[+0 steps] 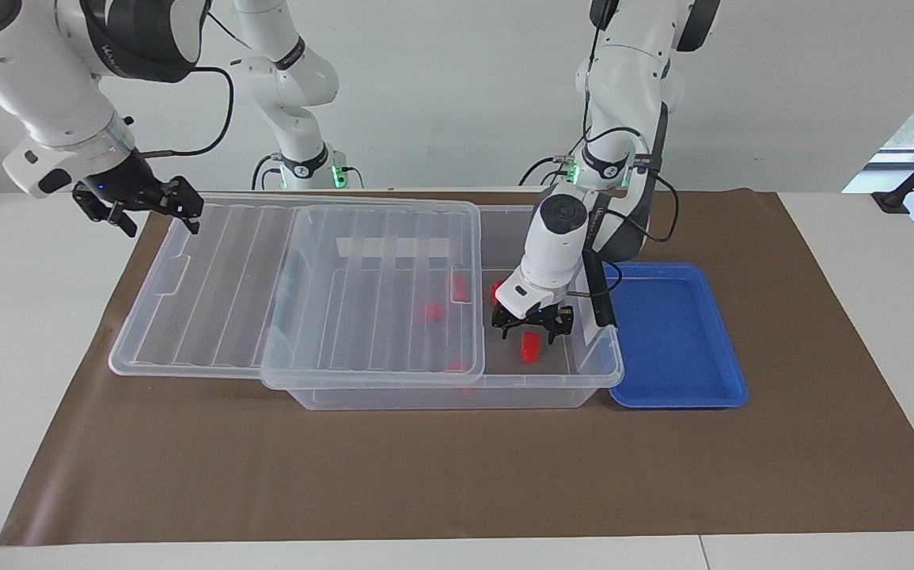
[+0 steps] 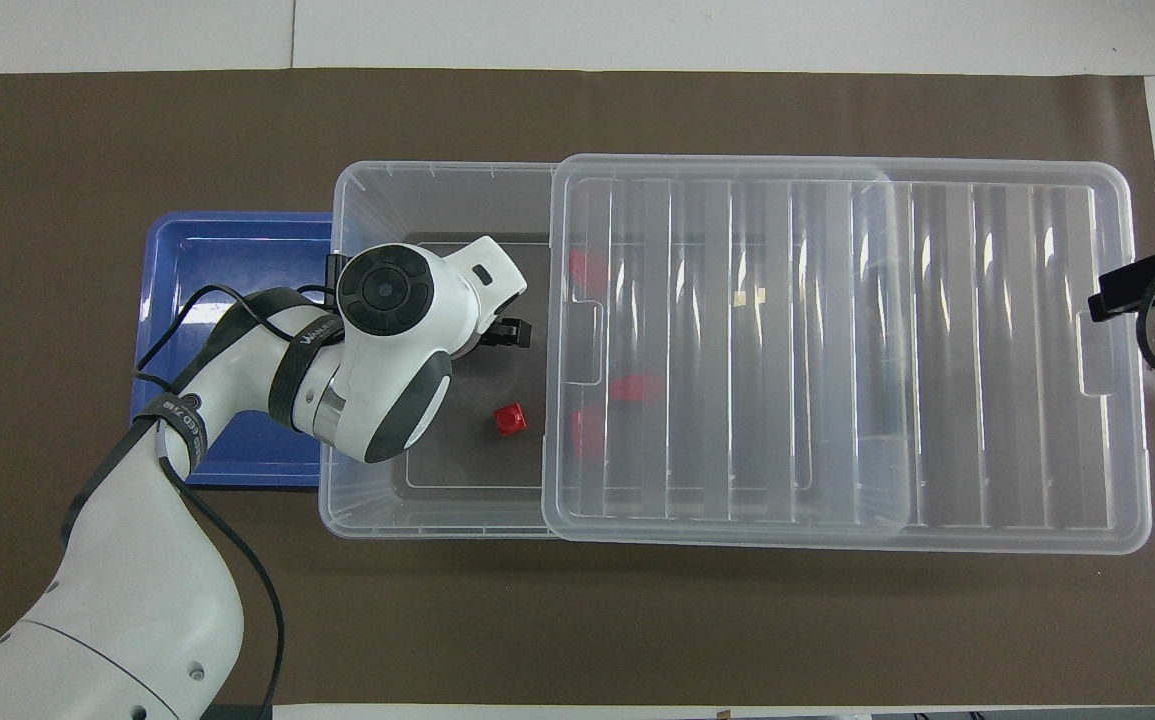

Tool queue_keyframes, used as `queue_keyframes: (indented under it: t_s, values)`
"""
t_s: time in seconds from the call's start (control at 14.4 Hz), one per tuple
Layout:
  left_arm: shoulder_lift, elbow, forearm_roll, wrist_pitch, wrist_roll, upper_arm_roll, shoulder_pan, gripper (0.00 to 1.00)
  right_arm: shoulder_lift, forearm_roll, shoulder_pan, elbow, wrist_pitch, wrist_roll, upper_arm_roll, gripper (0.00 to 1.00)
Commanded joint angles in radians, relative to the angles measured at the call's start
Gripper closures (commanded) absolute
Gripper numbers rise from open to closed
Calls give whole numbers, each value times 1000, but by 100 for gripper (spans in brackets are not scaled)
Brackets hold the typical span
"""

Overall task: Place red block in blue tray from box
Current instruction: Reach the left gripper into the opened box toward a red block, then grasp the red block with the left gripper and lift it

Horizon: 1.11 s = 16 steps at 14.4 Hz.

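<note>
While the right gripper waited, spread and empty, over the lid's end, your left gripper hung inside the box, fingers wide, holding nothing. The red block lay on the box floor just below it, toward the clear lid. You would do well to centre both fingers astride the block, descend fully, then close.

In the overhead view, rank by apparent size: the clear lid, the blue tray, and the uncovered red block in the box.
Largest to smallest as they look in the overhead view:
1. clear lid, by far the broadest
2. blue tray, partly hidden by the left arm and the box wall, still clearly smaller
3. red block, tiny
</note>
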Motion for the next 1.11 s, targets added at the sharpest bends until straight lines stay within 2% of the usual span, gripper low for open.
queue_keyframes:
  t_s: [0.0, 0.07, 0.14, 0.49, 1.04]
  values:
    - [-1, -15, 26, 24, -27, 14, -14, 30, 1, 0, -2, 7, 13, 13, 6, 0]
    - [-1, -15, 26, 24, -27, 15, -14, 63, 1, -5, -1, 7, 19, 15, 6, 0]
    - [-1, -13, 37, 23, -27, 18, -14, 99, 1, -5, 1, 7, 19, 15, 6, 0]
    - [-28, -10, 61, -3, -28, 20, -7, 100, -4, -11, -1, 4, 25, 21, 6, 0]
    - [-240, -10, 61, -253, -37, 14, -8, 100, -30, -13, -25, -54, 42, 4, 0, 0]
